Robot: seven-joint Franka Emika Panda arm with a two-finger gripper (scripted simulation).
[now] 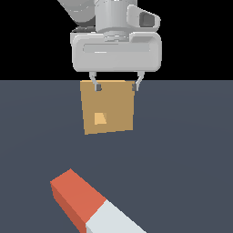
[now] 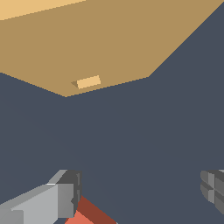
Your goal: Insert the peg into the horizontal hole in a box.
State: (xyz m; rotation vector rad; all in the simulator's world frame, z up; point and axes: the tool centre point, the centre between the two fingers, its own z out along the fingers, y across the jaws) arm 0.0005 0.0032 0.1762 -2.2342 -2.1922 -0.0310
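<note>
The peg (image 1: 93, 205) lies on the floor in the foreground of the exterior view, red-orange half toward the exterior view's left, pale half running off the bottom edge. A sliver of its red end shows in the wrist view (image 2: 89, 214). The box (image 1: 108, 107) stands behind it, tan-orange, with the lighter hole (image 1: 100, 119) low on its face; the box (image 2: 100, 39) and the hole (image 2: 88, 82) also show in the wrist view. My gripper (image 1: 115, 86) hangs open and empty in front of the box's top edge, well above the peg. Its fingers (image 2: 65, 192) stand wide apart.
The dark grey floor (image 1: 182, 150) spreads around the box and the peg. No other objects show.
</note>
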